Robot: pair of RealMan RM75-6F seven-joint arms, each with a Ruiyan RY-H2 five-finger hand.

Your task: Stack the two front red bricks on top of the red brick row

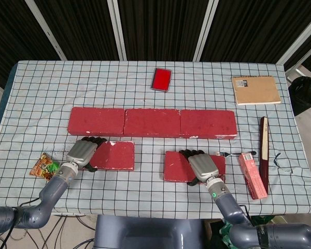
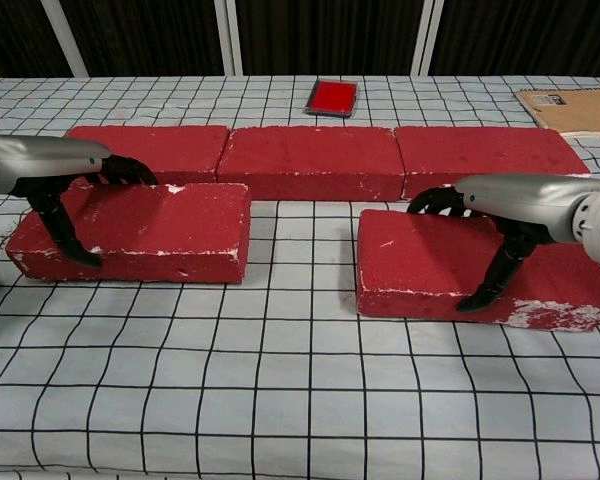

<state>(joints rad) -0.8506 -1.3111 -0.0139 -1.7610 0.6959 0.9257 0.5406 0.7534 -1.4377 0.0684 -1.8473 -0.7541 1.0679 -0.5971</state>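
Head view, left to right: snack packet [image 1: 43,167] near the table [image 1: 36,98] edge, print unreadable. Left hand [image 1: 83,152] clasps the left front brick [image 1: 114,155], fingers over its back edge, thumb on its front face. Right hand [image 1: 202,166] clasps the right front brick [image 1: 177,165] likewise. Both lie just before the brick row [image 1: 152,123]; its top is bare.

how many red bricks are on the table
5. Three form the back row: left brick, middle brick, right brick. Two lie in front: front left brick and front right brick. None seem hidden.
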